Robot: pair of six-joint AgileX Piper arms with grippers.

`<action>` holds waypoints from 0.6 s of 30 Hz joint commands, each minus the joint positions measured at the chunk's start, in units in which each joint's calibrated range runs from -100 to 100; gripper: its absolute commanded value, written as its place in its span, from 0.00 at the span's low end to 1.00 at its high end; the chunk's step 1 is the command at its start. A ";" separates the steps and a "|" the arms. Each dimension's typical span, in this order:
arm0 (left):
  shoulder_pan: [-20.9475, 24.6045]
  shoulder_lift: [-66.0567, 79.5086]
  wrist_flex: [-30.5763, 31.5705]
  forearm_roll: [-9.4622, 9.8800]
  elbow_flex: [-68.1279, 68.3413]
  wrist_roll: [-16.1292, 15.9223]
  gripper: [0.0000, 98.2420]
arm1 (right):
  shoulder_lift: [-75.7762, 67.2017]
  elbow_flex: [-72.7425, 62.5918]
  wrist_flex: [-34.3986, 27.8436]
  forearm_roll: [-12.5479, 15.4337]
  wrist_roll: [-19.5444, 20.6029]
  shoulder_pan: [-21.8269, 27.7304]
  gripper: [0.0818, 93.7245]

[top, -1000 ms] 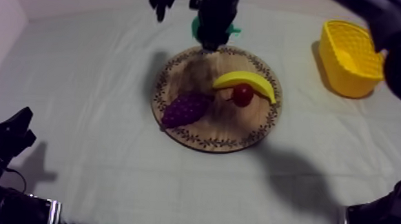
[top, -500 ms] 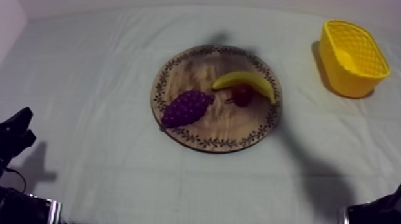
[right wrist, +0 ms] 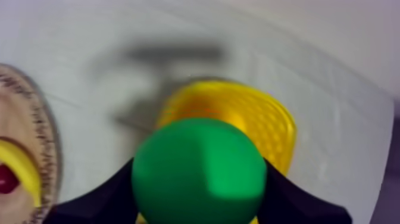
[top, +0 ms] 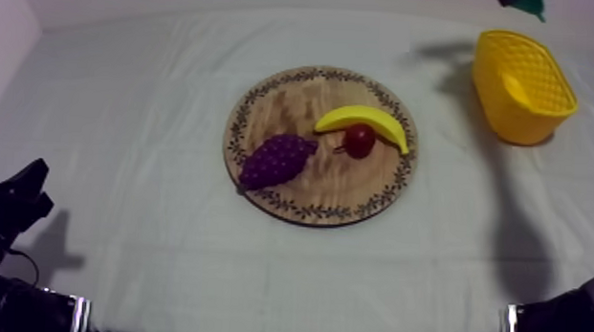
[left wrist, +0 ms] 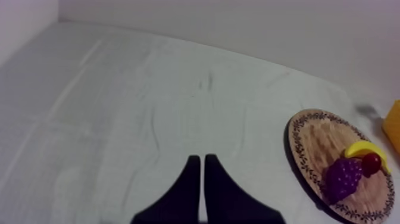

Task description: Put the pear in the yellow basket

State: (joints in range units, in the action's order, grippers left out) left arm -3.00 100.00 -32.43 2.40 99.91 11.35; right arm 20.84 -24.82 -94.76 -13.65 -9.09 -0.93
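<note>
In the top view, the left gripper (top: 17, 204) is sitting low at the lower left edge of the frame, well apart from everything else. In the left wrist view its black fingers (left wrist: 191, 179) are lying together as a narrow wedge, gripping nothing, over bare cloth with the board far off to one side.

The whole left part of the grey-white cloth (top: 131, 103) is lying open, from the left edge to the board's rim.

The round wooden board (top: 318, 213) is sitting at the centre of the frame. It is carrying the bunch of grapes (top: 276, 159) on its left half, and on its right half the banana (top: 365, 120) with the small red fruit (top: 360, 140) touching its lower side. The upper left of the board is showing bare wood.

A clear strip of cloth is running between the board's right rim and the yellow basket (top: 542, 126), which is standing at the upper right, near the right edge. A soft shadow is falling on the cloth just left of the basket.

The pear (top: 528, 6) is off the board and hanging at the very top edge of the frame, above the basket's far rim. In the right wrist view the right gripper (right wrist: 199, 179) is clasping the green pear between its two fingers, with the basket's open mouth showing right behind it.

A black part of the right arm is filling the lower right corner.
</note>
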 commanded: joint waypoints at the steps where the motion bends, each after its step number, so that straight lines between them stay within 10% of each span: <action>1: 0.00 0.00 0.01 0.02 -0.02 0.00 0.00 | 0.67 1.40 0.95 -0.23 -0.17 3.67 0.39; 18: 0.00 0.00 0.01 0.02 -0.02 0.00 0.00 | 9.44 12.99 8.72 -0.20 -1.16 7.56 0.41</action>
State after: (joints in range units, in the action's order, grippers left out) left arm -3.00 100.00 -32.43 2.40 99.91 11.35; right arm 29.87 -12.39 -86.24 -13.92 -10.27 6.61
